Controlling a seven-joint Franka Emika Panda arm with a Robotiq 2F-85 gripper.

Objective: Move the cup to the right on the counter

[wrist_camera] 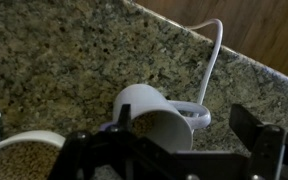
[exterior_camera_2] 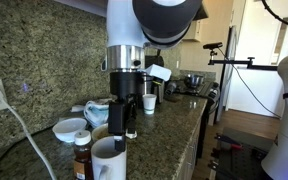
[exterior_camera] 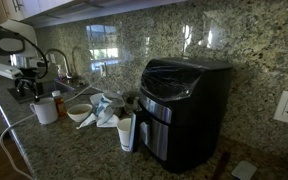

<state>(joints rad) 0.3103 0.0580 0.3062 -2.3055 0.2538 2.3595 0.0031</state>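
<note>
The cup is a plain white mug standing on the speckled granite counter near its left end. It also shows in the foreground of an exterior view. My gripper hangs just above and beside it, fingers open. In the wrist view the cup lies between my fingers, close to the left one, with its loop handle toward the right finger. My gripper is open and holds nothing.
A shallow white bowl and a brown bottle with a white cap stand close to the cup. A slim white tumbler and a black appliance stand farther right. A white cable runs over the counter edge.
</note>
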